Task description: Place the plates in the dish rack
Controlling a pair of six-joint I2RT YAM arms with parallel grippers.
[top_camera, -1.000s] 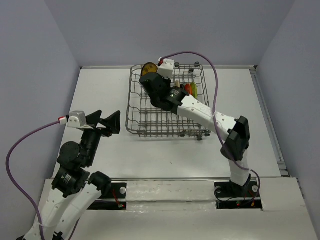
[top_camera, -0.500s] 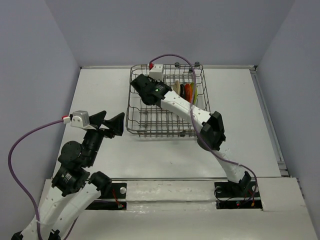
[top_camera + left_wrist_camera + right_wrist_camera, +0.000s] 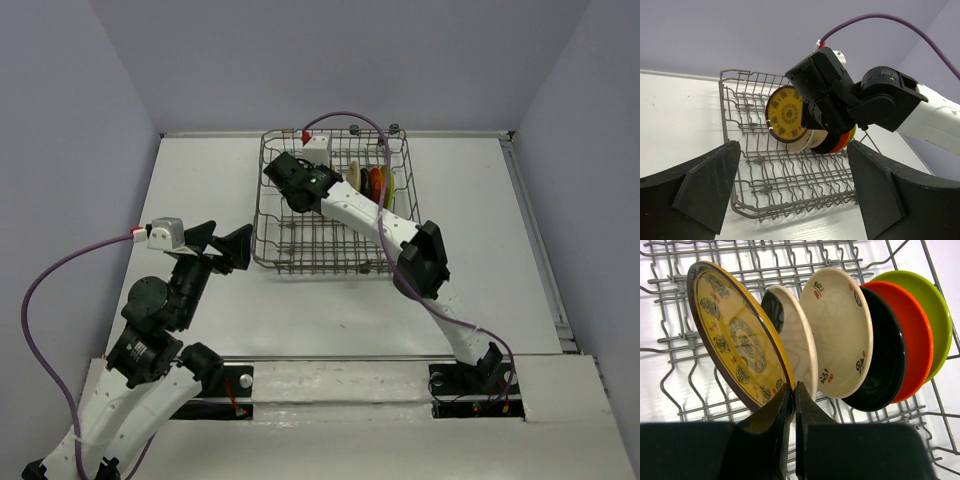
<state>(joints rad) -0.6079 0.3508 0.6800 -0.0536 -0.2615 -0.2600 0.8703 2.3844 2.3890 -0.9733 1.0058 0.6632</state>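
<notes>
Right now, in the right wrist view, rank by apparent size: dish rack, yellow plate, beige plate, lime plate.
Largest first: dish rack, yellow plate, beige plate, lime plate. Yellow nearest, lime mostly hidden: true sizes unsure.

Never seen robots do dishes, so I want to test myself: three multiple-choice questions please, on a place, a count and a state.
1. Where is the round dark yellow, brown-patterned plate?
A. flat on the table
B. ending the row, beside the cream plate with a black patch
C. behind the lime plate
2. How many plates at the grey wire dish rack?
A. four
B. five
C. six
3. The left gripper is
A. open, empty
B. shut on a plate
C. shut, empty
1 B: the right gripper pinches its rim there. 2 C: six show in the right wrist view. 3 A: fingers apart, nothing between.
</notes>
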